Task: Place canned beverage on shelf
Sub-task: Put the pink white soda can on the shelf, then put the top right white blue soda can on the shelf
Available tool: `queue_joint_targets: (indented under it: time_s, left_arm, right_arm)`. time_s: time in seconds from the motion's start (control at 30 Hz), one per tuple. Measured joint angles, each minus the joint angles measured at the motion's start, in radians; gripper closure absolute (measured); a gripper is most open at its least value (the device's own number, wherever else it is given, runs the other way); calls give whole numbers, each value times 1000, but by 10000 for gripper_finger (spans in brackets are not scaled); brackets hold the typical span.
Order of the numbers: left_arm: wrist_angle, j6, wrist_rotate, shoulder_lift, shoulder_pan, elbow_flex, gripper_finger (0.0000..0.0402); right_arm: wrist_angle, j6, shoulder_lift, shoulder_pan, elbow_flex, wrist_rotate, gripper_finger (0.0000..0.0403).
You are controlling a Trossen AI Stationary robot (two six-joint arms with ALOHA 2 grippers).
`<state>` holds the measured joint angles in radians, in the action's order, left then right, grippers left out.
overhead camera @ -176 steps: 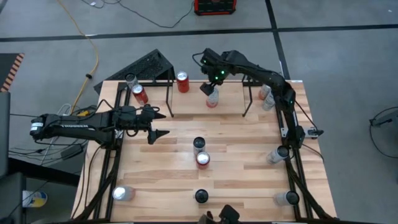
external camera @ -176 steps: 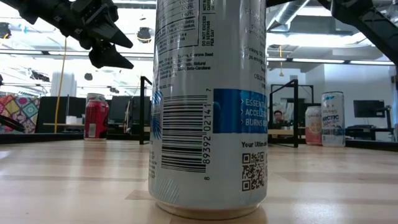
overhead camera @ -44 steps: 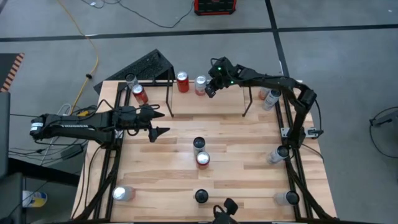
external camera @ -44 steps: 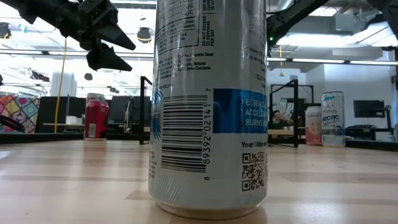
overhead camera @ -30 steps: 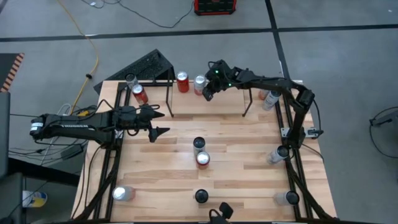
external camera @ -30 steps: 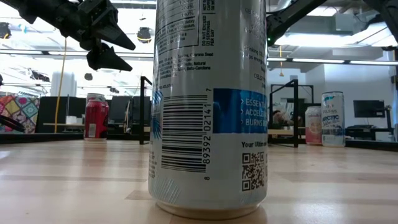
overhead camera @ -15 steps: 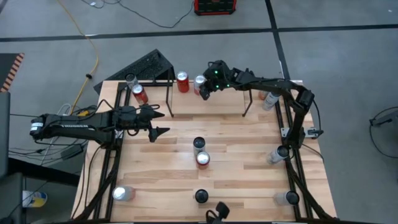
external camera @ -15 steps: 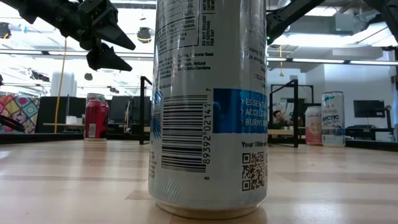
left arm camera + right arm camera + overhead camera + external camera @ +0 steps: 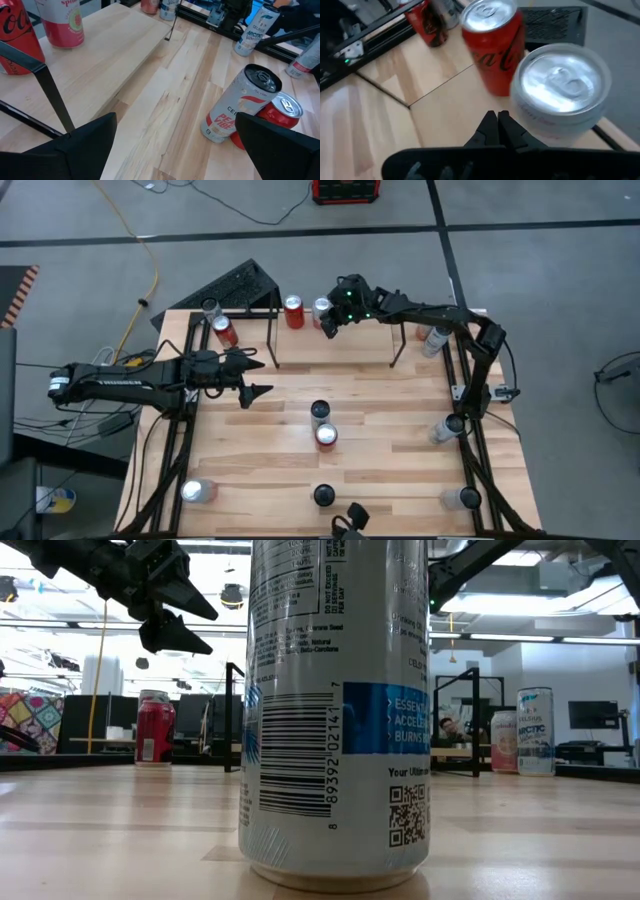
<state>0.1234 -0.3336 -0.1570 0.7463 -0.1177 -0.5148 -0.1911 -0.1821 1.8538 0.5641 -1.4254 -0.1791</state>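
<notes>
Right hand (image 9: 496, 125): closed and empty beside the shelved silver can (image 9: 561, 92); back it straight out, sparing the red can (image 9: 492, 42).

Grey floor (image 9: 560, 270) all around, yellow cable (image 9: 125, 225) snaking across it, ceiling lights (image 9: 520, 602) bright over distant desks.

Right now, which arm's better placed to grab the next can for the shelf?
Left. Its open gripper hovers near the two cans mid-table, nothing held. The right gripper, fingers shut, is over the shelf beside a silver can, farther from the loose cans.
</notes>
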Motion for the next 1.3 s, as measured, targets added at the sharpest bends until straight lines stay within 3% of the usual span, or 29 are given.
queue_joint_targets:
  time_s: [0.77,1.1,1.3]
  left_arm:
    - [1,-11,0,0,0,0,9]
    - [1,-11,0,0,0,0,9]
    - [7,-5,33,-10,0,-3,9]
  right_arm:
    - [16,-19,-1,-5,0,87,403]
    - [22,-10,-3,-12,0,57,403]
    - [-67,-11,-88,-44,0,20,403]
